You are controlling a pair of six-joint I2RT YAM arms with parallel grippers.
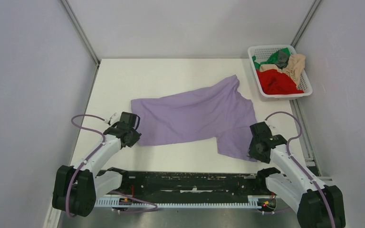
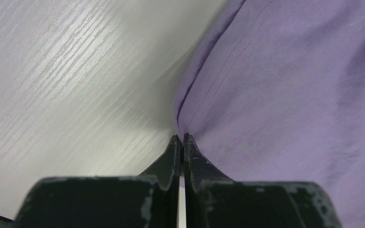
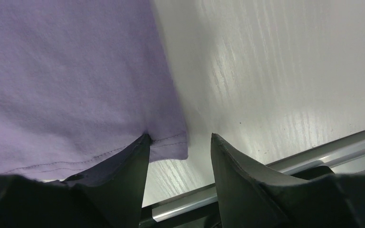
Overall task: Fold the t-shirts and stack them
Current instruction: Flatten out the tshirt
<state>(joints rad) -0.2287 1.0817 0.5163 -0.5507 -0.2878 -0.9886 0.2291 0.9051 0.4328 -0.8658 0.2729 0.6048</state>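
Observation:
A purple t-shirt [image 1: 195, 114] lies spread and rumpled across the middle of the white table [image 1: 171, 76]. My left gripper [image 1: 134, 134] is at the shirt's near left corner. In the left wrist view it [image 2: 181, 137] is shut, with the edge of the shirt [image 2: 290, 95] pinched at its tips. My right gripper [image 1: 254, 145] is at the shirt's near right corner. In the right wrist view it [image 3: 179, 137] is open, its left fingertip [image 3: 140, 145] touching the hem of the shirt [image 3: 66, 71], whose corner reaches into the gap.
A white basket [image 1: 285, 96] at the back right holds several more garments, red, green, grey and beige. A black and metal rail [image 1: 185, 178] runs along the table's near edge and shows in the right wrist view [image 3: 290, 161]. Grey walls enclose the table.

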